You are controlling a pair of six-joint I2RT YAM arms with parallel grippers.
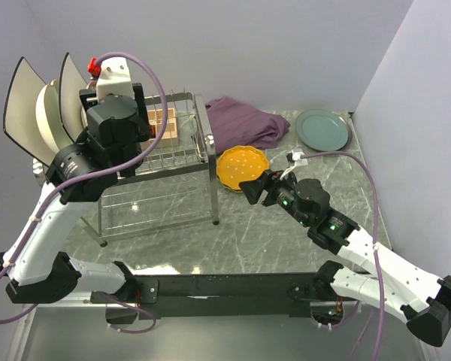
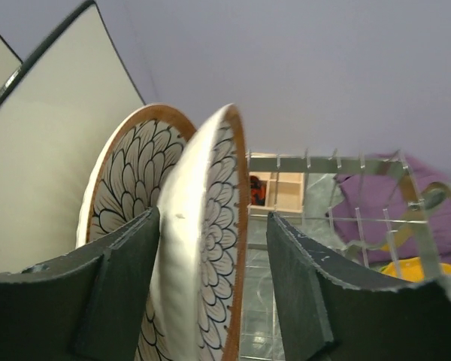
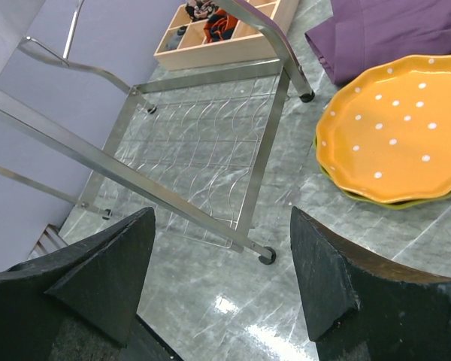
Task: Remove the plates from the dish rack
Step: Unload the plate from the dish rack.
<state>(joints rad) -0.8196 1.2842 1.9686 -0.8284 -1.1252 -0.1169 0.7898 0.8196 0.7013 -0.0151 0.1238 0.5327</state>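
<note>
The dish rack (image 1: 173, 162) stands at the left of the table. Two white square plates (image 1: 22, 98) and round plates stand upright at its left end. In the left wrist view my left gripper (image 2: 214, 218) is open and straddles the rim of a brown-patterned plate (image 2: 210, 248). A second patterned plate (image 2: 131, 180) and a white square plate (image 2: 52, 150) stand behind it. My right gripper (image 1: 257, 188) is open and empty, well above the table beside the rack's front right leg (image 3: 267, 257). An orange dotted plate (image 1: 242, 167) lies on a lime plate (image 3: 406, 203). A teal plate (image 1: 323, 129) lies at the back right.
A purple cloth (image 1: 244, 120) lies behind the orange plate. A small wooden compartment box (image 1: 161, 124) sits behind the rack. Purple walls close in the back and both sides. The left arm's wrist (image 1: 113, 124) hides its fingers in the top view.
</note>
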